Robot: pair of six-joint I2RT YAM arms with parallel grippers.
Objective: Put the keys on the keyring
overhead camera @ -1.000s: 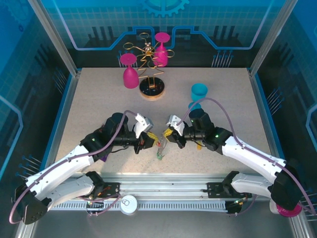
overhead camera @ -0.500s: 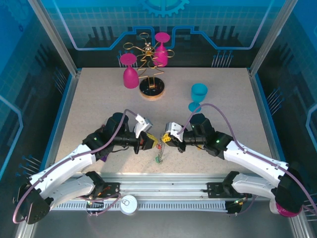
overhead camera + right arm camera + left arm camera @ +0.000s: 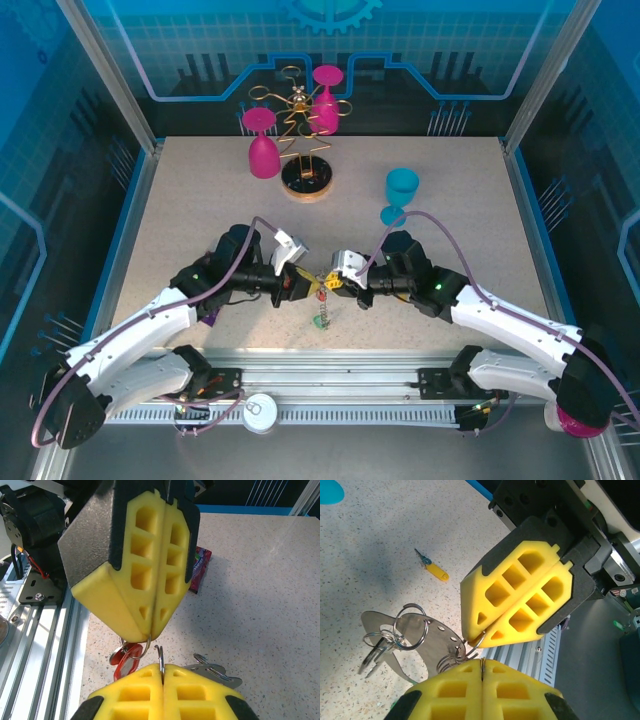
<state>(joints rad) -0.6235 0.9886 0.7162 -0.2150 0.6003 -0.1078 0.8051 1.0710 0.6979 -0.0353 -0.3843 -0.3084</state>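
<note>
Right gripper [image 3: 337, 283], clamped on the keyring [image 3: 420, 635], had closed in on the left gripper [image 3: 312, 285], clamped on the red key [image 3: 126, 661]; threading looked near.

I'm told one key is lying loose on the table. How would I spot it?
On the speckled table, look just beyond the grey metal keyring. A tiny key lies there alone, flat. Its yellow plastic head marks it out; the red-headed key hangs from a ring instead.
</note>
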